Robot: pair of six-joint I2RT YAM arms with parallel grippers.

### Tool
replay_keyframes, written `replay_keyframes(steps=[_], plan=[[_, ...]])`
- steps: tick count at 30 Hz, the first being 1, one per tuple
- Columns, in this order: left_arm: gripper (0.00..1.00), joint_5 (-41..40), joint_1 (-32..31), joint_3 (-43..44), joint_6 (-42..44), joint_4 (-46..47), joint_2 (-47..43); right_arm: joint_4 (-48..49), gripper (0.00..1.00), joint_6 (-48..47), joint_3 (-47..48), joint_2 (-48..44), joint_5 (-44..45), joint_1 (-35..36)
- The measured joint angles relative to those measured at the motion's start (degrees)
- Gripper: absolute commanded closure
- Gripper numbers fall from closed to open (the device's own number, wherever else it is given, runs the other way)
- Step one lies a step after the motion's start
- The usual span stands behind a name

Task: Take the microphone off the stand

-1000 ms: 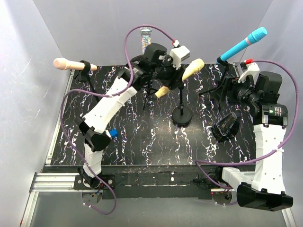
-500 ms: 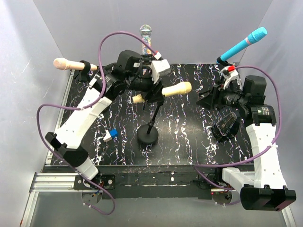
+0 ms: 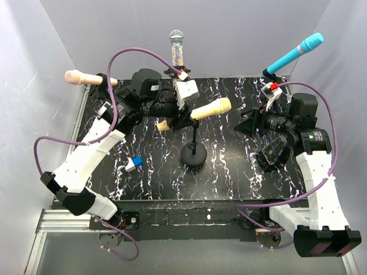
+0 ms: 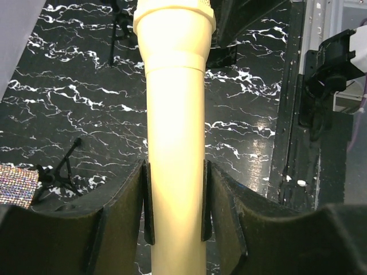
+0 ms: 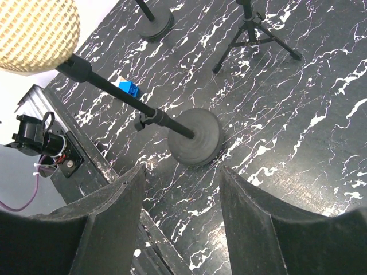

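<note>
Two grippers, one target: the cream microphone (image 3: 211,107) hangs tilted above the middle of the tabletop (image 3: 223,177) and looks attached to the top of its stand (image 3: 194,154). The stand's round base hangs in the air near the centre, a bit toward the near edge. The left gripper (image 4: 175,197) pinches the mic's barrel, with its pads (image 4: 148,200) pressed on both sides in the left wrist view. The right gripper (image 3: 245,123) hovers right of the stand, toward the right edge, jaws spread wide with nothing between them. Its wrist camera looks down on the pole and base. Step in hand, as I read it: the grip on the mic is secured and the second arm is lining up to brace the stand. The mic is not yet out of the holder, so the task is early to mid. The next move likely calls for the right jaws to close on the pole or hold the base. Then the left pulls the mic out along its own axis — otherwise the light stand probably keeps hanging from it. A blue block (image 3: 133,164) lies toward the near-left corner, out of the way.
</note>
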Motion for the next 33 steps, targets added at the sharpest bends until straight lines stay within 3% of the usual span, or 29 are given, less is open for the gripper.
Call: replay_keyframes(steps=[10,12,15,17,22,29,33], plan=[[0.99,-0.2,0.0,-4.4,1.0,3.4,0.7,0.1,0.39,-1.7,-0.1,0.1,0.0,0.1],[0.86,-0.1,0.0,-4.4,0.6,3.5,1.4,-0.1,0.39,-2.3,-0.1,0.2,0.0,0.1],[0.48,-0.2,0.0,-4.4,0.2,3.6,2.3,-0.1,0.39,-2.9,-0.1,0.4,-0.1,0.1],[0.38,-0.4,0.0,-3.8,-0.1,3.9,2.8,-0.1,0.39,-3.0,-0.1,0.4,-0.2,0.1],[0.24,-0.4,0.0,1.4,-1.1,6.1,4.3,-0.3,0.37,-3.0,-0.1,0.4,-0.8,0.1],[0.21,1.6,-0.6,13.2,-2.2,1.6,11.0,-2.0,0.36,-3.1,-0.3,0.0,-1.5,0.1],[0.23,0.6,-1.4,14.6,-2.4,-2.2,14.5,-2.3,0.36,-3.4,-2.4,-1.6,-1.8,0.1]])
